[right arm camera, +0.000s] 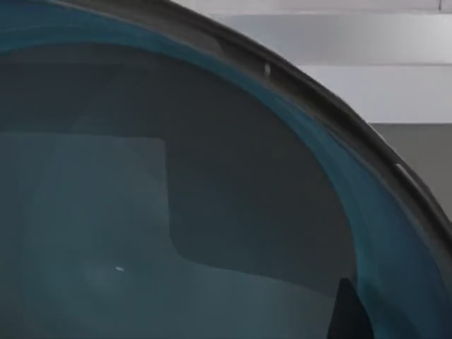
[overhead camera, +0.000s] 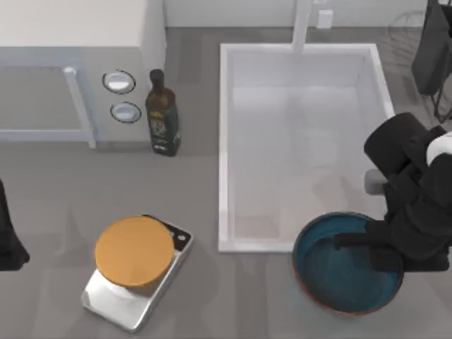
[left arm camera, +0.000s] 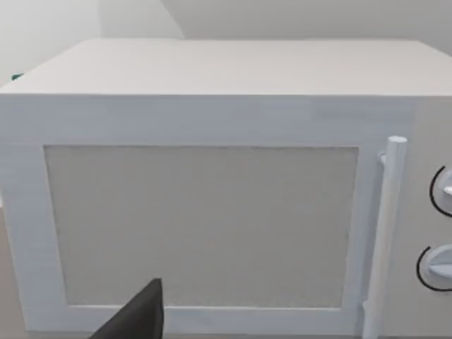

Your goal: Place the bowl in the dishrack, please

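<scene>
Top view: right arm bends down over bowl at table's front right, right end effector reaching inside its rim; can't tell if grasping. Bowl sits just beside sink corner. Dishrack far right rear. Left arm parked at left edge, facing microwave. Orange disc on scale, bottle nearby.

Matte black right arm, bulky rounded housings, white patch near wrist, black left arm
</scene>
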